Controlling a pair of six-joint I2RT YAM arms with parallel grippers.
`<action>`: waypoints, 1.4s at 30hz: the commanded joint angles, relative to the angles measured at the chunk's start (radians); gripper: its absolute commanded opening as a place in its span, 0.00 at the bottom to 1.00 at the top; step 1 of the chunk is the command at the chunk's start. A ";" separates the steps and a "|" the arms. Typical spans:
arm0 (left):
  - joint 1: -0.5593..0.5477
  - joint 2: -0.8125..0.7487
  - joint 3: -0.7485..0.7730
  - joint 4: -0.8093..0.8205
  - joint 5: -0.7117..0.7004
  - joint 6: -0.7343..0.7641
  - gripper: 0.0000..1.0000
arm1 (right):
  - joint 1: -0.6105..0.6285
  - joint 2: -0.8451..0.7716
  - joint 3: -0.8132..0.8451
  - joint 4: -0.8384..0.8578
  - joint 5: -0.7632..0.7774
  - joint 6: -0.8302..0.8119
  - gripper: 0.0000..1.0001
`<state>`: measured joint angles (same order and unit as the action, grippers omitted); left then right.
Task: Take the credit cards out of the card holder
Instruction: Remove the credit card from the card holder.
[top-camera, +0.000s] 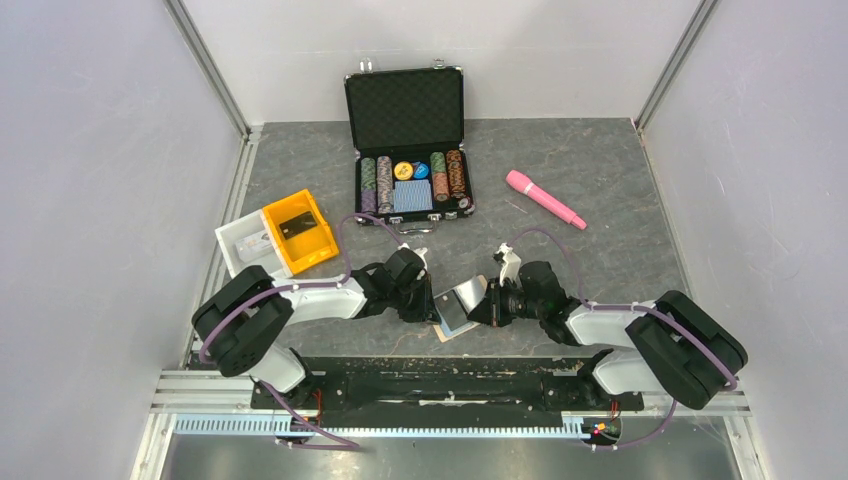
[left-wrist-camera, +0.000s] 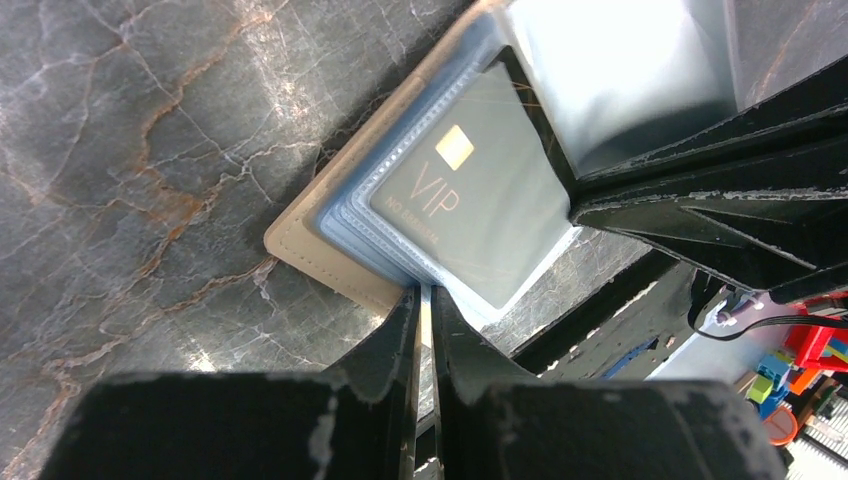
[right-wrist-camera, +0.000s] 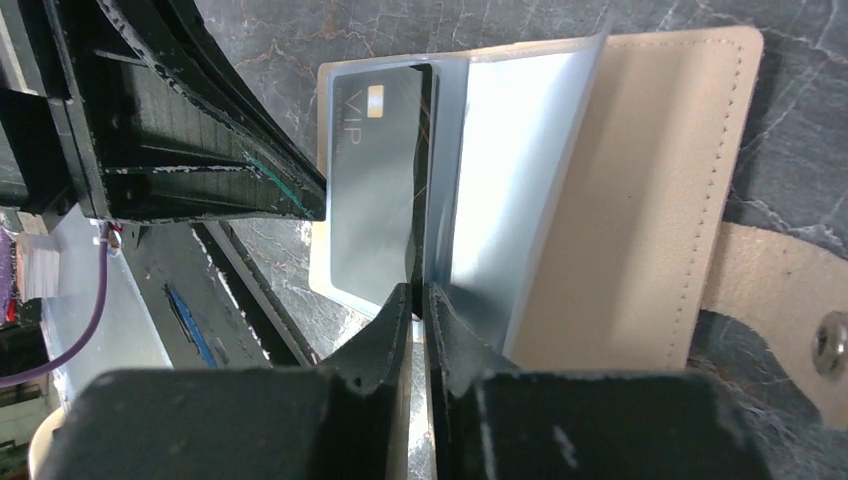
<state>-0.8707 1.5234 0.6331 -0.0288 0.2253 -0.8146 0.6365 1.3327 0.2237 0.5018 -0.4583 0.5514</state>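
Near bench (top-camera: 600, 200) centre: card holder (right-wrist-camera: 640, 200) open. Left gripper (left-wrist-camera: 422, 300) pinches sleeved VIP card (left-wrist-camera: 470, 210) edge; right gripper (right-wrist-camera: 420, 295) pinches card's bare edge. Card not yet out; extraction ahead.

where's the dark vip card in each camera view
top external: VIP card just below centre, small and dark.
left wrist: VIP card right of centre, in a clear sleeve.
right wrist: VIP card upper middle, left of centre.
shared landmark: the card holder's tan cover beside it.
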 joint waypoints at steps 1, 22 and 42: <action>-0.005 0.034 0.010 0.047 -0.009 -0.022 0.15 | 0.003 -0.005 0.016 0.045 -0.017 0.003 0.03; -0.005 0.029 0.016 -0.071 -0.079 0.028 0.18 | -0.043 -0.113 -0.035 0.000 -0.051 -0.007 0.00; -0.005 0.021 0.039 -0.106 -0.077 0.040 0.22 | -0.141 -0.288 -0.023 -0.211 0.045 -0.033 0.00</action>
<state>-0.8730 1.5299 0.6586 -0.0700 0.2153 -0.8135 0.5133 1.1061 0.1745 0.3466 -0.4683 0.5472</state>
